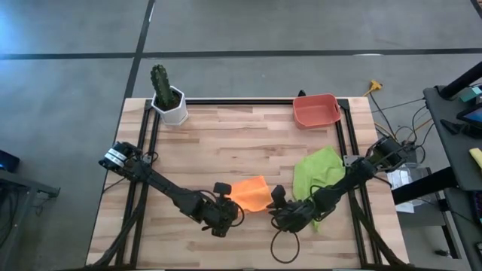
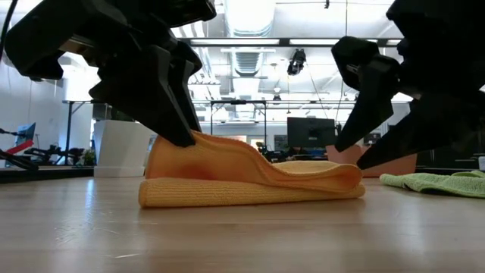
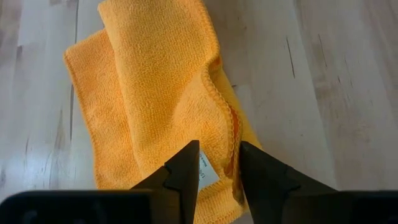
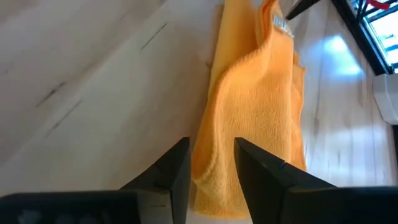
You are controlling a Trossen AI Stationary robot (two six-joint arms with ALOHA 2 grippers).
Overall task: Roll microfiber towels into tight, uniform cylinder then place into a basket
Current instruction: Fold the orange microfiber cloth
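The orange microfiber towel (image 1: pixel 251 194) lies folded in several layers near the table's front, between my two grippers. My left gripper (image 3: pixel 219 149) is part open at its left end, which rises off the wood (image 2: pixel 198 148). My right gripper (image 4: pixel 212 144) is open. Its fingers stand on either side of the towel's right end (image 2: pixel 345 178), which lies flat on the table. The lime green towel (image 1: pixel 317 175) lies crumpled to the right, partly under my right arm. The salmon-red basket (image 1: pixel 315 111) stands at the far right. My left gripper has the towel's upper layer between its two parted fingers at the hemmed edge by the white label (image 3: pixel 210 175). The fingers slant down from the near left. That end is lifted; the lower layers and the right end rest on the table. My right gripper's fingertips (image 2: pixel 362 163) hang just over the towel's right end; whether they touch it, I cannot tell.
A white pot with a green cactus (image 1: pixel 169 98) stands at the far left corner. Bare wood (image 1: pixel 241 143) stretches between the towels and the far edge. A black frame rail (image 1: pixel 241 101) runs along the back, and cables (image 1: pixel 286 245) lie near the front.
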